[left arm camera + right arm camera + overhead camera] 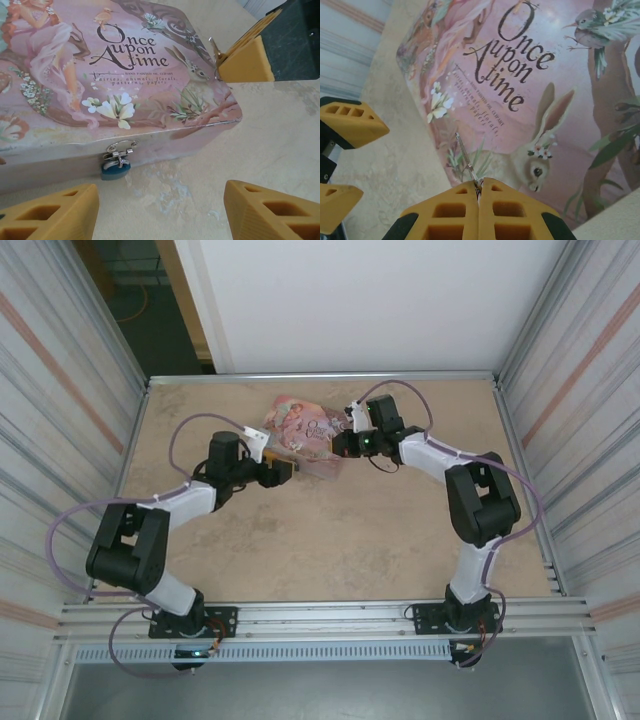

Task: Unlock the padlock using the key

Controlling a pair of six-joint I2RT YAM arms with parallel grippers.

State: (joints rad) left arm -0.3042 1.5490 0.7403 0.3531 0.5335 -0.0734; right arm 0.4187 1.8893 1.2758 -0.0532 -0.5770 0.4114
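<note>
Silvery key [468, 161] nipped in R jaws — L jaws wide.

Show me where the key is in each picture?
Top: too small to see; look at the tip of the right gripper, by the tin.
Left wrist: key upper right, poking from the right gripper.
Right wrist: key bottom middle, pinched in the right gripper, pointing up.
Shared landmark: the pink tin.
</note>
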